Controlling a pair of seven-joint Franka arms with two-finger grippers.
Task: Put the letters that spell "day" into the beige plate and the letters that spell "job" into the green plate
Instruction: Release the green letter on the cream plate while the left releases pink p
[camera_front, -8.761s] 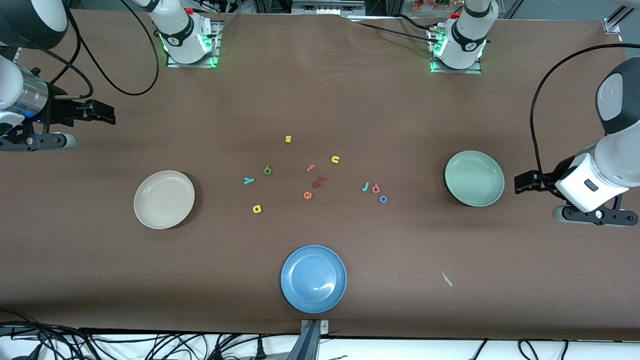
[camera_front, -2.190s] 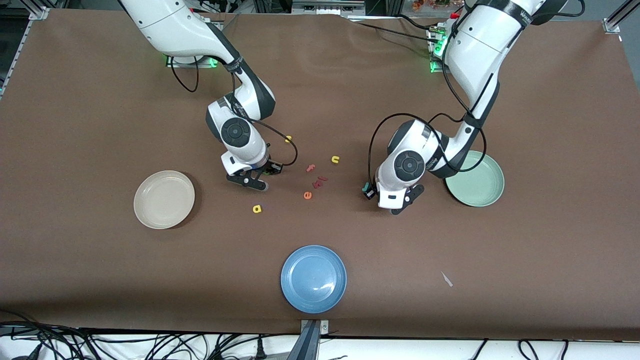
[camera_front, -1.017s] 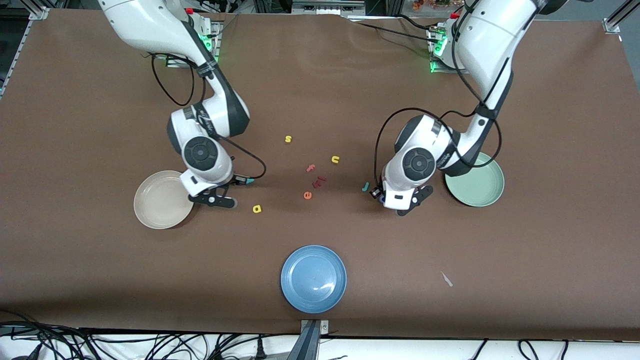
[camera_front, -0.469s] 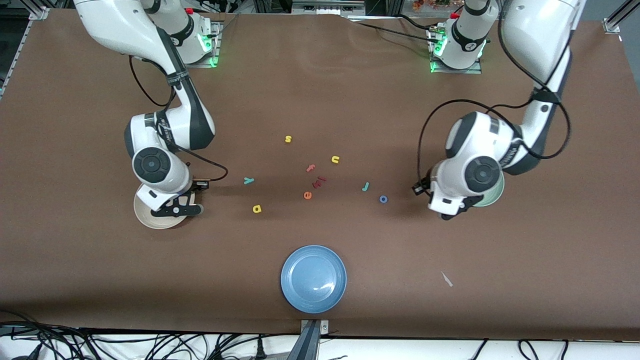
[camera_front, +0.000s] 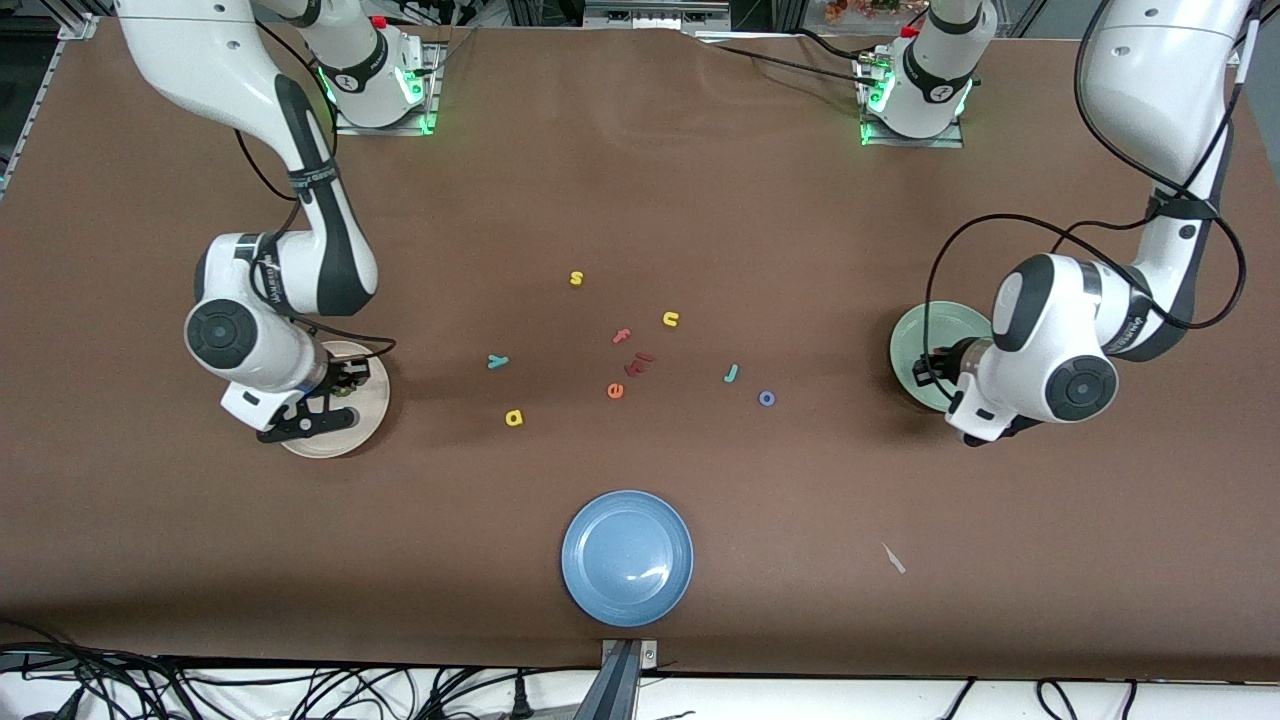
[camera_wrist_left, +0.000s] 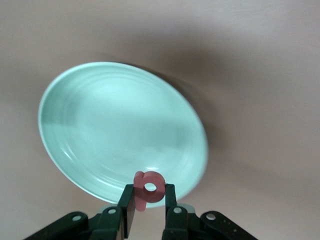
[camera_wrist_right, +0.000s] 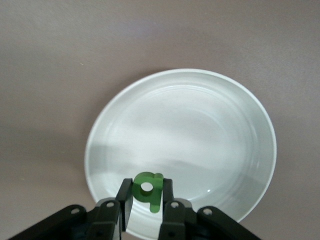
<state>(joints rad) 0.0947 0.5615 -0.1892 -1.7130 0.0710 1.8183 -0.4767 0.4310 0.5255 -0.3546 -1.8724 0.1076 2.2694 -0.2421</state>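
Left claw (camera_wrist_left: 149, 206) pinches the light, stiff pink "b" (camera_wrist_left: 148, 188) edgewise over the green plate (camera_wrist_left: 100, 125); right claw (camera_wrist_right: 146, 201) pinches the green "d" (camera_wrist_right: 148, 190) over the beige plate (camera_wrist_right: 200, 125).

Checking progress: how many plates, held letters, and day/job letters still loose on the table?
Plates: 3 (beige, green, blue)
Held letters: 2 (d in right gripper, b in left gripper)
Loose day/job letters: 4 (y, a, j, o)
Total: 9

surface: brown table (camera_front: 700, 180) | front edge: black cables (camera_front: 300, 690)
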